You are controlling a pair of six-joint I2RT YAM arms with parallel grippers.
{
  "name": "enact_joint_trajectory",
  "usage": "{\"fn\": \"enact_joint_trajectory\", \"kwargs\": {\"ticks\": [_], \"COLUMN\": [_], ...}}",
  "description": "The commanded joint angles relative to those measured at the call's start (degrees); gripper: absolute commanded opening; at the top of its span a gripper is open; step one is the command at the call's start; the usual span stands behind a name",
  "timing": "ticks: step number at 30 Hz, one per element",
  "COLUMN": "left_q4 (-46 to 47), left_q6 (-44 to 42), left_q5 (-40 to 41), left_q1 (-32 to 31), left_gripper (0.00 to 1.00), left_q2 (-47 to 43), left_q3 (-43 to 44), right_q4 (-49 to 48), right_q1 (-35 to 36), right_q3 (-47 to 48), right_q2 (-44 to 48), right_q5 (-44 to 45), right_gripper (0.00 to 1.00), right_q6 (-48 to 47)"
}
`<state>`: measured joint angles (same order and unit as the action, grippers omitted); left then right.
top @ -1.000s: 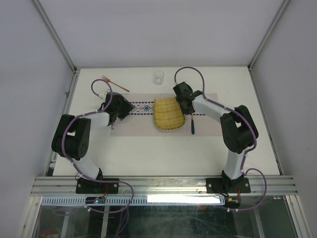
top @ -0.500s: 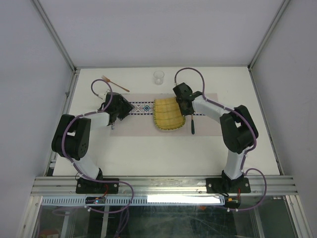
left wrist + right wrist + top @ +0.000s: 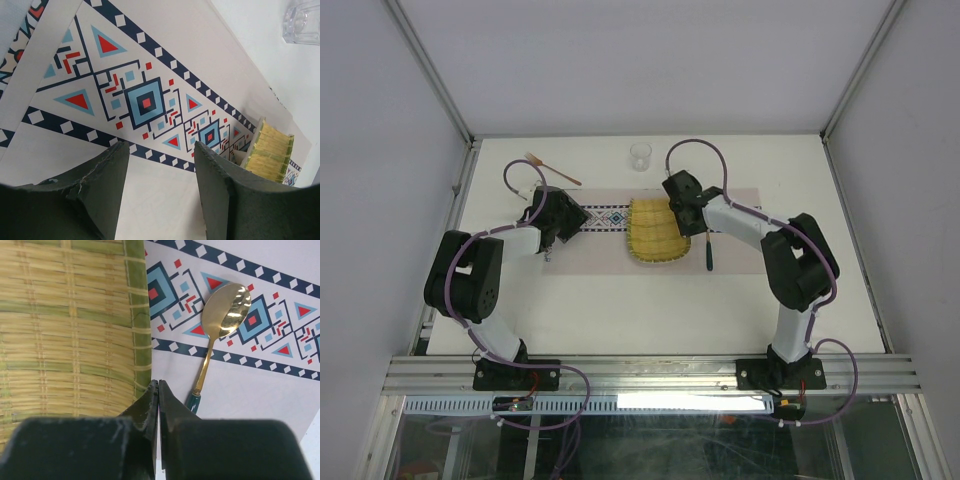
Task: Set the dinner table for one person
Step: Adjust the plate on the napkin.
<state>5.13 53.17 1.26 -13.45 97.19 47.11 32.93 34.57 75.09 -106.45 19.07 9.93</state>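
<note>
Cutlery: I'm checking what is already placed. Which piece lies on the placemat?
The gold spoon, dark-handled, right of the woven tray. The brown utensil lies on the bare table, beyond the far edge of the placemat.

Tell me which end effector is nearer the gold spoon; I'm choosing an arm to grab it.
Right. The right end effector, shut, sits beside the spoon, at the edge of the bamboo plate. The left end effector, open, hovers over the placemat beyond that plate.
</note>
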Motion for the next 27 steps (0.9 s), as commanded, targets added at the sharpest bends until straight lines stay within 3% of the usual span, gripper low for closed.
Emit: {"fn": "enact_joint_trajectory", "kwargs": {"ticks": [1, 17, 27], "left_q4": [1.6, 1.3, 3.9], "left_q6": [-0.8, -0.8, -0.2], "left_q5": [0.8, 0.4, -2.3], "left_q1": [0.2, 0.2, -0.3], "left_gripper": [0.56, 0.57, 0.56], "left_q2": [-2.7, -2.5, 4.9], "left_q3": [1.3, 2.1, 8.3], "right_q4": [-1.0, 0.8, 0.1], "right_q1": [1.4, 1.2, 0.7], "right_q3": [0.5, 1.7, 2.0], "right_q2": [1.4, 1.4, 0.6], "right_q5": [-0.1, 4.5, 3.9], "right_gripper": [0.00, 0.00, 0.00], "right_q6": [1.8, -0.2, -0.8]}}
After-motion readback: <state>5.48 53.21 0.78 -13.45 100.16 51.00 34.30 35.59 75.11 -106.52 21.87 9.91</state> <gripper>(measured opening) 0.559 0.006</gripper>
